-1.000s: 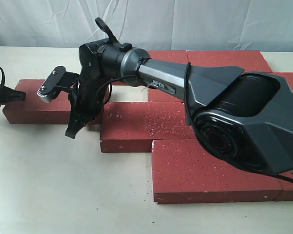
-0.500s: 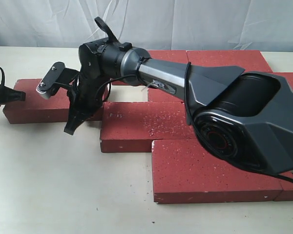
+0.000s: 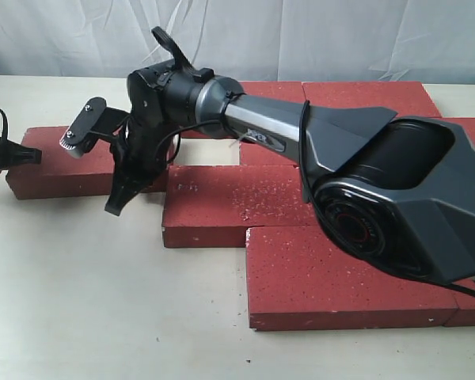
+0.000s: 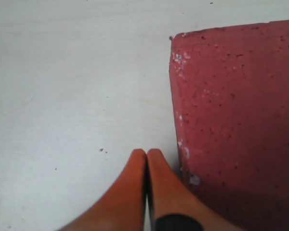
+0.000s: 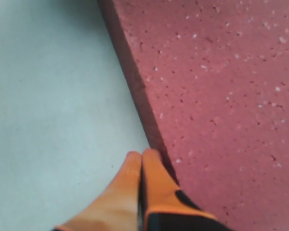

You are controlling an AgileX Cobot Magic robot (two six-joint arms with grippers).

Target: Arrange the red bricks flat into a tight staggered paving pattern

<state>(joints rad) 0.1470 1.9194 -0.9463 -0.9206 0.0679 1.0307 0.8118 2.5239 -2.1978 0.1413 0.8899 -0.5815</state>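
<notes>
Tightly closed and empty, the right gripper (image 5: 141, 155) sits beside the long front face of the leftmost brick (image 3: 59, 165), the left gripper (image 4: 146, 154) beside its end. The other red bricks (image 3: 237, 202) lie flat, staggered, on the table (image 3: 103, 301).

The only lettering was a short white mark on the silver-grey forearm (image 3: 257, 139) that reached in from the right of the exterior view, too small and blurred to be read, and nothing legible showed in either wrist view or elsewhere in the scene.
</notes>
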